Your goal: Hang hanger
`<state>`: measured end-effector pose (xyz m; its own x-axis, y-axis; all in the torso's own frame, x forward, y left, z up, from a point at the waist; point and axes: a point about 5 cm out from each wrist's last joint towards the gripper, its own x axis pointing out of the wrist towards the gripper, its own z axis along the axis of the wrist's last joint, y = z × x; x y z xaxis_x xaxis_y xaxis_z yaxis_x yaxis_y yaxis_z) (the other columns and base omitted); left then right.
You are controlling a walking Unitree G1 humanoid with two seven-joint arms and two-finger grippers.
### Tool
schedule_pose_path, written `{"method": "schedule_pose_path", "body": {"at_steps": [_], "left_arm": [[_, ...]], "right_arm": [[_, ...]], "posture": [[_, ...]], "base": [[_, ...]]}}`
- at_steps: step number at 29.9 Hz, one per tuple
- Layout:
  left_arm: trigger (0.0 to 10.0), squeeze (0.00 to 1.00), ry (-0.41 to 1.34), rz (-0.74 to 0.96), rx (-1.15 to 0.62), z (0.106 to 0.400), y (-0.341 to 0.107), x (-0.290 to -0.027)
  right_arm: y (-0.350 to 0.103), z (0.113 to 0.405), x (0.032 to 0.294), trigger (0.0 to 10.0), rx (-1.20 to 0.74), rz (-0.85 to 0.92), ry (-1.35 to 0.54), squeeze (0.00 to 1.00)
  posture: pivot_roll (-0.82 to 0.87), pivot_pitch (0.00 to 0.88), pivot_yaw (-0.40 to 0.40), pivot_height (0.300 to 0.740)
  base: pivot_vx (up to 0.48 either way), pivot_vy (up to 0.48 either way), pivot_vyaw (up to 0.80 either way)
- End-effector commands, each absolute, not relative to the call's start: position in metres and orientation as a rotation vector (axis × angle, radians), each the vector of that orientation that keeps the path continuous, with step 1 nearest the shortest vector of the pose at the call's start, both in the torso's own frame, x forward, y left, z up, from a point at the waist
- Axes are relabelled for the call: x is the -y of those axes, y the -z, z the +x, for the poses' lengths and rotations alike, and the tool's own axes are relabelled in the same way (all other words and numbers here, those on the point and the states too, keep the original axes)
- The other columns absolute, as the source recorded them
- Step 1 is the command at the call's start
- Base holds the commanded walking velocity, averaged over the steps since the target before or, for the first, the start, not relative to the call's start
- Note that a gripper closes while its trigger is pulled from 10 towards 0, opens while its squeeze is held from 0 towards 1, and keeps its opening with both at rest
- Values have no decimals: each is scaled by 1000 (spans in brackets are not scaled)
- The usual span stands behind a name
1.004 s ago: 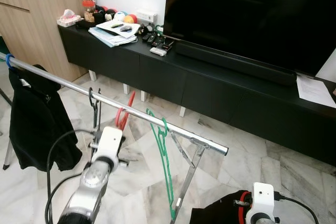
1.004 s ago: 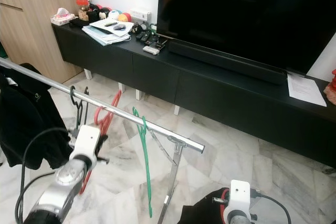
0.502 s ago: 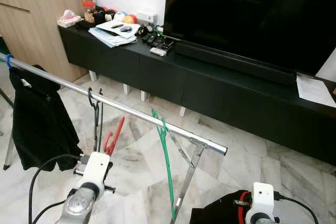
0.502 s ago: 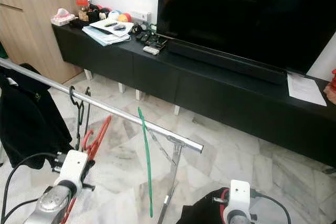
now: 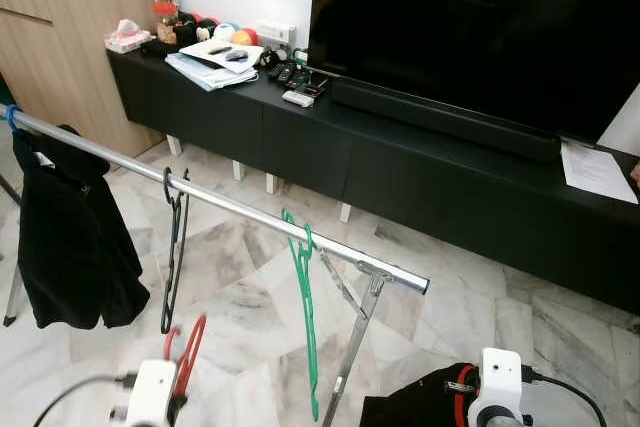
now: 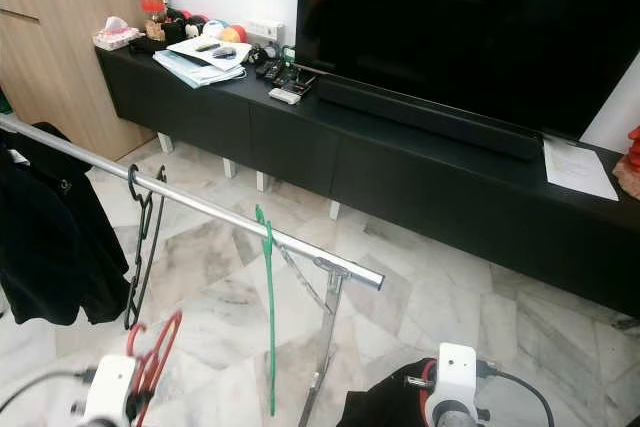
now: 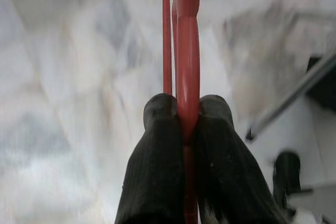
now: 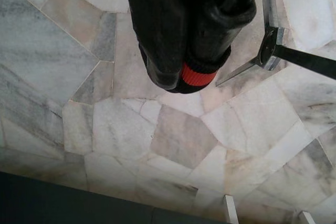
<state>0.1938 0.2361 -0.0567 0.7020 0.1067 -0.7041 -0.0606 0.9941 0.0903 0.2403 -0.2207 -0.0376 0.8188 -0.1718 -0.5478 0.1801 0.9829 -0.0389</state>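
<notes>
My left gripper (image 7: 186,103) is shut on a red hanger (image 7: 187,51), its fingers pinching the hanger's bar. In the eye views the red hanger (image 5: 188,349) sits low at the picture's bottom, below and in front of the silver clothes rail (image 5: 230,205) and apart from it. On the rail hang a black hanger (image 5: 174,247), a green hanger (image 5: 305,317) near the right end, and a black garment (image 5: 70,232) at the left. My right gripper (image 8: 181,80) holds a black garment with red trim over the marble floor beside the rack's leg (image 8: 268,51).
Behind the rail runs a long black TV cabinet (image 5: 420,182) with a large TV (image 5: 470,27) on it. Papers, remotes and small items (image 5: 225,52) lie on its left end. A wooden cupboard (image 5: 60,37) stands at the far left. The floor is marble tiles (image 5: 240,287).
My left arm has dropped down and back from the rail, carrying the red hanger away from it. The green hanger has swung. The right arm has stayed still.
</notes>
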Motion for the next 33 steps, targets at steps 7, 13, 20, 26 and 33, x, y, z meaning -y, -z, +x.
{"method": "schedule_pose_path", "body": {"at_steps": [7, 13, 20, 26, 33], "left_arm": [[10000, 0, -159, 24, -996, 144, 89, -233], [10000, 0, -189, 25, -1051, 129, 95, -237], [10000, 0, -214, 25, -1094, 111, 100, -241], [10000, 0, -256, 44, -1103, 98, 102, -245], [10000, 0, -290, 61, -1129, 85, 102, -255]], "right_arm": [[37, 239, 226, 10000, -586, 7, 210, 0], [38, 238, 228, 10000, -593, 4, 219, 0], [39, 238, 225, 10000, -600, -4, 211, 0], [39, 238, 224, 10000, -606, -17, 208, 0], [41, 235, 228, 10000, -622, -48, 251, 0]], "posture": [[83, 0, -67, 740], [82, 0, -65, 740], [85, 0, -65, 740], [90, 0, -62, 740], [90, 0, -57, 740]], "base": [[0, 39, 0], [0, 429, 0], [0, 448, 0], [0, 443, 0], [0, 408, 0]]}}
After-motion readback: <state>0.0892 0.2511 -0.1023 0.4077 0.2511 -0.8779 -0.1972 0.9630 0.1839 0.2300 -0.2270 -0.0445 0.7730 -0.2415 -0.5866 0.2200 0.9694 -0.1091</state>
